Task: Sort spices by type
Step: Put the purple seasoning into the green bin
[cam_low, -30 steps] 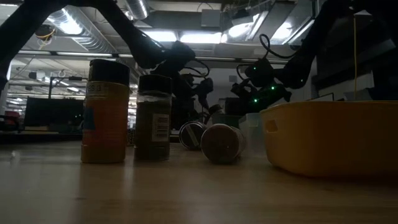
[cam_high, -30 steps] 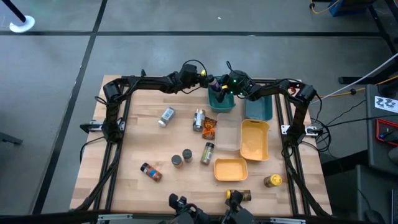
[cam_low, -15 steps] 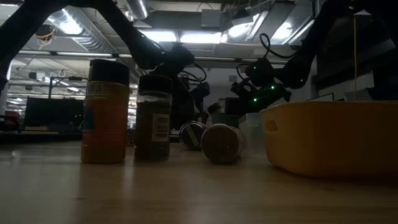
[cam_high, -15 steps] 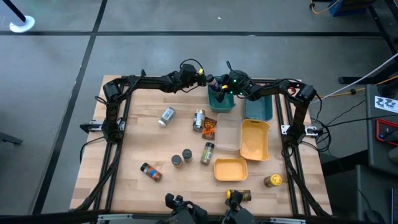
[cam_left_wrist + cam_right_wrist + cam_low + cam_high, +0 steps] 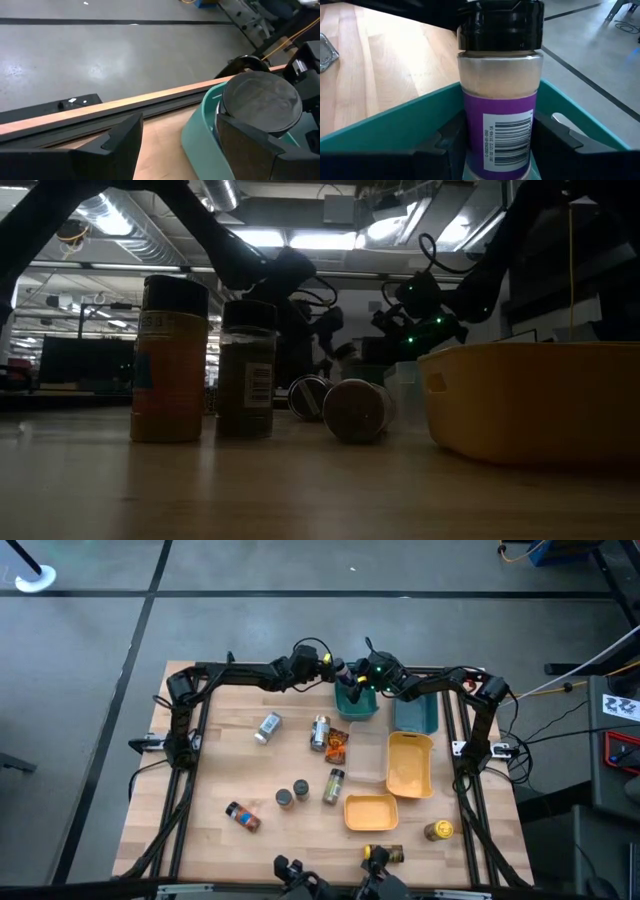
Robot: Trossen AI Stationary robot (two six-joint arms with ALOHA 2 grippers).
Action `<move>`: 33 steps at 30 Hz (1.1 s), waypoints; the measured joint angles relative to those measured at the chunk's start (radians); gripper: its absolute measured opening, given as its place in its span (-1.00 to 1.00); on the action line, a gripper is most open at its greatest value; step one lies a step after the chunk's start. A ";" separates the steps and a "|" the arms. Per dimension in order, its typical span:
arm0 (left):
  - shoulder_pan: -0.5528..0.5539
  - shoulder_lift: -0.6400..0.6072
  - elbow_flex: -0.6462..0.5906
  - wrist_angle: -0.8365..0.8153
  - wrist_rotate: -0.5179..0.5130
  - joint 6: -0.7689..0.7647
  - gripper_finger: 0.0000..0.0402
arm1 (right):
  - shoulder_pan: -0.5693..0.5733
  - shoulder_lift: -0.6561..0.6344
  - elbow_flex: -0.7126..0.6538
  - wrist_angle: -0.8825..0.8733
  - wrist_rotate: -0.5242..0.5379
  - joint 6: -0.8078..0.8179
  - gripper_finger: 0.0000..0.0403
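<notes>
A wooden table [image 5: 220,765] on a grey floor is seen from above. At its far edge, toward 12 o'clock, both arms are folded inward over a teal bin [image 5: 356,705]. The right gripper [image 5: 497,137] is pinched on a purple-labelled spice jar [image 5: 499,87]. The left gripper [image 5: 175,132], spread, flanks its dark lid [image 5: 262,100]. Other jars [image 5: 322,732] lie toward the centre.

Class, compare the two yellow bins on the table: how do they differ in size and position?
The larger yellow bin is longer and lies nearer the teal bins; the smaller yellow bin is shorter and sits nearer the table's front edge, beside a jar with a yellow lid. Both are open, yellow and hold no spices.
</notes>
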 joint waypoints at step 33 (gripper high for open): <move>-0.015 -0.054 0.000 -0.023 0.042 0.143 0.19 | 0.000 -0.010 0.000 -0.115 0.038 -0.001 0.28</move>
